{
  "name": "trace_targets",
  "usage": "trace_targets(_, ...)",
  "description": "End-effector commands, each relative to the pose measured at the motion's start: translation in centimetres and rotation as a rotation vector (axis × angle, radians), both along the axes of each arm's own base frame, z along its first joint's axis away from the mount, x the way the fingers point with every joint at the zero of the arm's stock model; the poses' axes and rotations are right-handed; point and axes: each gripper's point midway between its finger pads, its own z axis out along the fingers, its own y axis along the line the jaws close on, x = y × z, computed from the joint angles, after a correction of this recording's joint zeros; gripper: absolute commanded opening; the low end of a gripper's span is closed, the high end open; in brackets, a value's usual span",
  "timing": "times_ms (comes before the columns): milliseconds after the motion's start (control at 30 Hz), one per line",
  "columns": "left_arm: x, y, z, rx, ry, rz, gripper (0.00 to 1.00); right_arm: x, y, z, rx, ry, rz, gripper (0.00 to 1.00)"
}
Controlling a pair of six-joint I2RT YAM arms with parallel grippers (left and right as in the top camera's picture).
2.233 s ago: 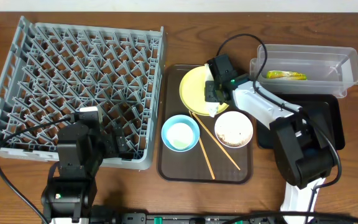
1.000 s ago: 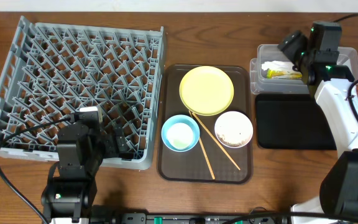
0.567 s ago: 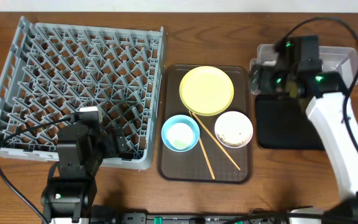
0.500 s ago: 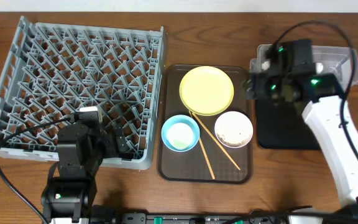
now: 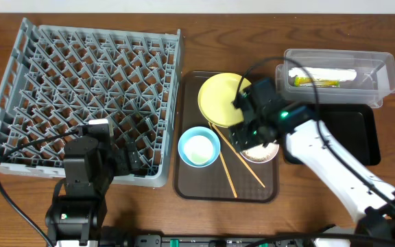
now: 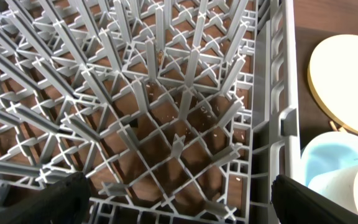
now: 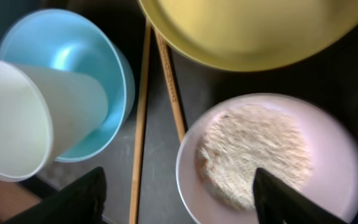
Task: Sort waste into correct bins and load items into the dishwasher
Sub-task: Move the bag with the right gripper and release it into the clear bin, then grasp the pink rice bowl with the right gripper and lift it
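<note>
My right gripper (image 5: pixel 245 134) hangs open over the brown serving tray (image 5: pixel 184 185), its fingers astride the left rim of the white bowl (image 7: pixel 328 155), which holds whitish rice scraps (image 7: pixel 253 152). Nothing is gripped. Two chopsticks (image 7: pixel 143 124) lie between that bowl and the light blue bowl (image 7: pixel 67 50), and a small white cup (image 7: pixel 23 118) lies tipped in the blue bowl. The yellow plate (image 5: pixel 221 96) sits behind them. The clear tub (image 5: pixel 338 68) holds the green-yellow wrapper (image 5: pixel 314 83) and the white napkin (image 5: pixel 324 73). My left gripper (image 6: pixel 179 208) is open above the grey dish rack (image 5: pixel 81 89).
The black tray (image 5: pixel 362 137) lies in front of the clear tub, right of the serving tray. My right arm stretches across the black tray's left part. The left wrist view also catches the yellow plate (image 6: pixel 347 81) and the blue bowl (image 6: pixel 325 162) past the rack's wall.
My right arm has swung from over the clear tub leftward and forward to above the white bowl. The left arm has not moved.
</note>
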Motion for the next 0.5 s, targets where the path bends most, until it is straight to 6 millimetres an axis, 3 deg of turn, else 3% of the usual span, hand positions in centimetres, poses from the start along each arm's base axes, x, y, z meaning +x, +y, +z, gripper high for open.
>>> trace_targets(0, 0.1, 0.1, 0.9, -0.009, -0.017, 0.009, 0.96, -1.3, 0.2, -2.1, -0.019, 0.031, -0.016, 0.68)
trace_targets(167, 0.1, 0.1, 0.9, -0.009, -0.017, 0.009, 0.96, -2.4, 0.4, -4.5, -0.013, 0.042, -0.038, 0.5)
trace_targets(367, 0.1, 0.1, 0.9, -0.009, -0.017, 0.009, 0.96, -3.8, -0.3, -6.7, -0.025, 0.066, -0.047, 0.42)
trace_targets(467, 0.1, 0.1, 0.8, -0.009, -0.014, 0.009, 0.96, -4.1, -0.4, -7.2, -0.026, 0.066, -0.044, 0.33)
